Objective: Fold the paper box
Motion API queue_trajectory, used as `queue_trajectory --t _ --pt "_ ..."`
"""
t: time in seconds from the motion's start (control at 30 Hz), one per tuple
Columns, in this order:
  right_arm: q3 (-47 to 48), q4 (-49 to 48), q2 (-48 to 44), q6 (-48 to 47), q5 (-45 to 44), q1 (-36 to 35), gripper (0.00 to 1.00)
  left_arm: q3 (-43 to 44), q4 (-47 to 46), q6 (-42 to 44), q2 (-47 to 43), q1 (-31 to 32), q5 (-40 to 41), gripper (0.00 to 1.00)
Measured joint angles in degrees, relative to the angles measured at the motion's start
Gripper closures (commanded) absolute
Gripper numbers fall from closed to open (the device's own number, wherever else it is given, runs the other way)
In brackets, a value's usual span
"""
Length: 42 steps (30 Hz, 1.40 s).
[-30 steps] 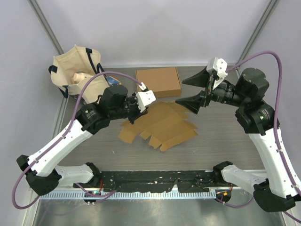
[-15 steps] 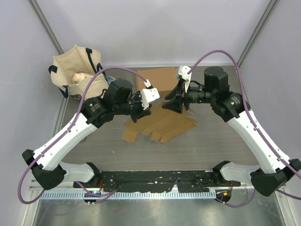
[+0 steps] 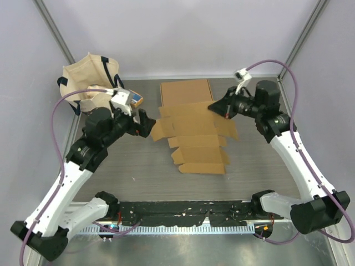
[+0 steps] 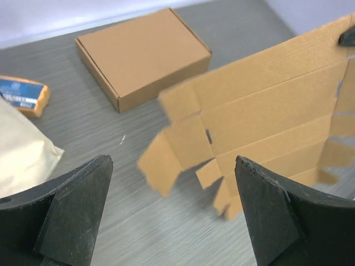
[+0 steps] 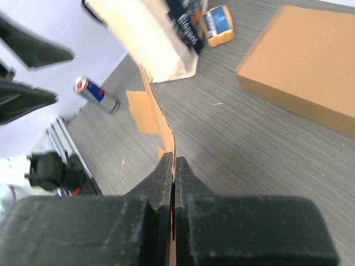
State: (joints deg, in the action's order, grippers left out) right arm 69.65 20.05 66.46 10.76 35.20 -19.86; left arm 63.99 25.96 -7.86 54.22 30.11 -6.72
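Note:
The paper box is a flat, unfolded brown cardboard blank (image 3: 194, 136) with flaps along its left and near sides. My right gripper (image 3: 213, 107) is shut on its far right corner and holds that edge up off the table. In the right wrist view the sheet (image 5: 161, 119) runs edge-on out of the shut gripper (image 5: 173, 159). My left gripper (image 3: 145, 123) is open just left of the blank, not touching it. In the left wrist view the blank (image 4: 266, 105) hangs tilted beyond the wide-apart gripper (image 4: 172, 166), with nothing between the fingers.
A closed, folded cardboard box (image 3: 186, 91) lies at the back of the table, just behind the blank. A canvas tote bag (image 3: 89, 83) stands at the back left with a small blue and orange packet (image 3: 135, 100) beside it. A drink can (image 5: 95, 93) stands near the bag.
My left gripper has opened, let go of the blank and drawn back to the left. My right gripper has shut on the blank's right corner and pulled it rightward, spreading it out.

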Motion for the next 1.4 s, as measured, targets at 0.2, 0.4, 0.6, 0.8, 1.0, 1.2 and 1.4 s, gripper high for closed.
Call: queue_trajectory --t 0.2,0.4,0.6,0.8,1.0,1.2,1.4 --pt "-8.04 -16.13 -0.02 21.03 11.21 13.97 0.98 -10.12 -10.58 -15.61 -2.91 -6.86 0.57 0.03" --pt "-17.94 -33.33 -0.48 38.53 19.12 17.53 0.98 -21.07 -21.86 -24.96 3.8 -10.64 -5.01 0.03" --pt "-19.91 -39.08 -1.29 44.87 22.32 17.84 0.99 -21.18 -31.78 -28.57 10.99 -11.1 -9.68 0.38" --pt "-19.28 -36.35 -3.19 40.02 22.6 18.12 0.43 -21.16 -40.59 -31.52 13.31 -11.72 -19.04 0.95" --pt "-8.87 -10.47 -2.73 12.35 9.44 14.86 0.2 -20.7 -38.45 -27.65 13.09 -11.76 -25.4 1.0" --pt "-2.38 -3.32 2.84 -0.87 7.65 8.5 0.16 -14.01 -27.54 -18.71 13.05 -11.74 -34.21 1.0" --pt "0.48 -0.66 11.58 -10.49 11.76 3.65 0.18 -12.41 -24.37 -14.12 11.93 -11.76 -39.01 1.0"
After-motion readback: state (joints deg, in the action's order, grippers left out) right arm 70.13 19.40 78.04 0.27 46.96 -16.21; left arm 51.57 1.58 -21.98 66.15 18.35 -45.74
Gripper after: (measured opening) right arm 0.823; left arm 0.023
